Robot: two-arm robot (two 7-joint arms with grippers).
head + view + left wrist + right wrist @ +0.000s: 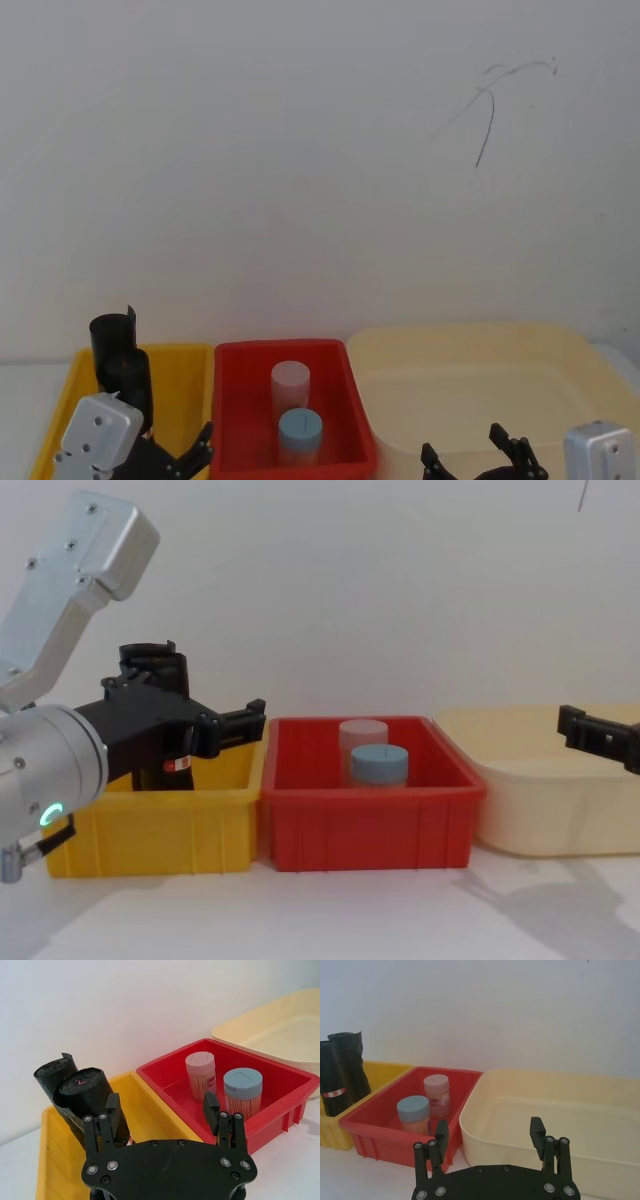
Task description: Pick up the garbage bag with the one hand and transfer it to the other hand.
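The garbage bag (pixel 87 1094) stands in the yellow bin (pixel 160 825), at about ten o'clock from the robot's body. It is a glossy black roll that rises well above the bin's rim, with a red-and-white label low on its side. A second black roll (pixel 52 1072) leans against it on the wall side.

The left gripper (pixel 161 1105), on the arm with the green light, hangs over the yellow bin with its jaws spread wide. One finger (pixel 111 1110) sits just in front of the bag. The other reaches toward the red bin (pixel 370 825), and nothing is clamped between them.

The right gripper (pixel 489 1127) hovers near the cream tub (pixel 540 810), at about two o'clock. Its jaws are also apart and hold nothing.

The three containers sit in a row on a white tabletop (pixel 350 910). The yellow bin is at nine o'clock from the red one and the cream tub at three o'clock, each just beside its neighbour. In the red bin a pale pink jar (pixel 362 730) stands upright at twelve o'clock from a grey-blue jar (pixel 378 765), the two close together.

Behind everything is a plain white wall (pixel 250 150). A thin dark scrawl (pixel 488 115) shows on it toward one o'clock.
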